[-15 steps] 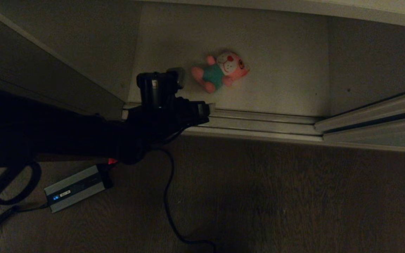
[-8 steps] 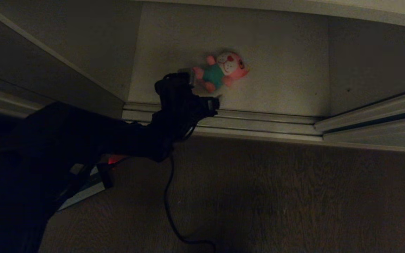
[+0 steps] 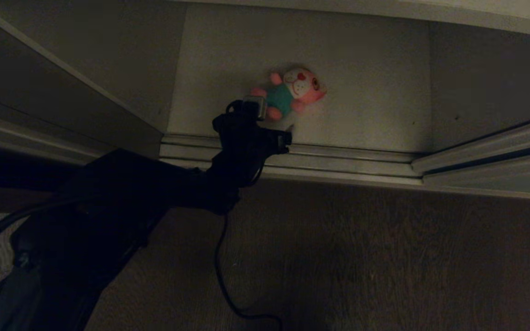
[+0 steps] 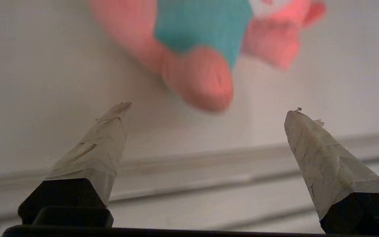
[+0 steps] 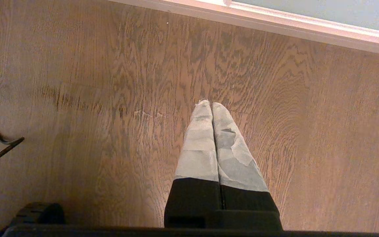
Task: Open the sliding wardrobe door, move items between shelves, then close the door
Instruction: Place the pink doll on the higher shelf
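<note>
Down low, the wardrobe stands open, and its white bottom shelf spreads out beyond the pale metal door track at the floor's edge. On that shelf lies the one toy in view, a pink plush toy in a teal outfit, flat on its back with its white face turned up.

Of the two arms, the left is plainly the nearer. The left gripper reaches over the track, its taped fingers spread wide apart with nothing between them. The right gripper hangs over the wooden floor, well away from the shelf, its fingers pressed together and empty.

What the coming grasp turns on, as I judge it, is this: the toy lies straight ahead of the left fingertips, just beyond them and not yet between them. Its near leg sits roughly on the midline of the gap, a little toward the finger seen on the left in the wrist view. The body runs away from the fingers at a slant, legs nearest, head farthest and off to the robot's right. So the long axis points more across the reach than along it, and the open span looks wider than the legs and belly. A short push forward should bring the lower body between the fingers before they close.
</note>
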### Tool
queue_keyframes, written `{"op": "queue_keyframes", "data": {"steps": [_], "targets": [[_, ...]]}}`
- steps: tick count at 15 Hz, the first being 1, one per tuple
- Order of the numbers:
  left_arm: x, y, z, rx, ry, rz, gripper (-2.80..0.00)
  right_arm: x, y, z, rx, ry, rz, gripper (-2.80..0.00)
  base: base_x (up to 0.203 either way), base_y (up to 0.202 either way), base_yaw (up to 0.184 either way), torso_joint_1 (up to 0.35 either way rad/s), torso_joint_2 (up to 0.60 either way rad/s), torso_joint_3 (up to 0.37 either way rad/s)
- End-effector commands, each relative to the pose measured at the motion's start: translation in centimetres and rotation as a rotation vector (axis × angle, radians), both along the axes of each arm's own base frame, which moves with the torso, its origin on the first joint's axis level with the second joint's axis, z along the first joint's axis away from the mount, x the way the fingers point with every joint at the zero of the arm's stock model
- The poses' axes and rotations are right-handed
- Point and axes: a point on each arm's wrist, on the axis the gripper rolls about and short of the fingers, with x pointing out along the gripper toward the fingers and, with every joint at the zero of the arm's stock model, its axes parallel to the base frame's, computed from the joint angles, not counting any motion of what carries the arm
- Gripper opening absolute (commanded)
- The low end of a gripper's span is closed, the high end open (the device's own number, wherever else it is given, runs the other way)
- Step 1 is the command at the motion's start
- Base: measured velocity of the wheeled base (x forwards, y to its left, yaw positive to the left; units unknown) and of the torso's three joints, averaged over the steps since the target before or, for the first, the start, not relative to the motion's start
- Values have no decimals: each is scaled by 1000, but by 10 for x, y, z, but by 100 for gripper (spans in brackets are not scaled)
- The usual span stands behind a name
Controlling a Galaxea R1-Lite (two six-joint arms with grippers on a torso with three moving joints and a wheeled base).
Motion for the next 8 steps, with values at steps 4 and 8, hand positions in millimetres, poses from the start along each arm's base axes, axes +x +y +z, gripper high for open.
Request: {"op": "queue_keyframes", "data": {"steps": [4,8], "targets": [[14,-3,-10,-9,-66,19,0,0,0,-1,0,4,1,-280,0,0,0,0,0,0],[22,-8,-15,5,-97,21,-280,0,0,-1,0,4,1,-280,0,0,0,0,0,0]]}}
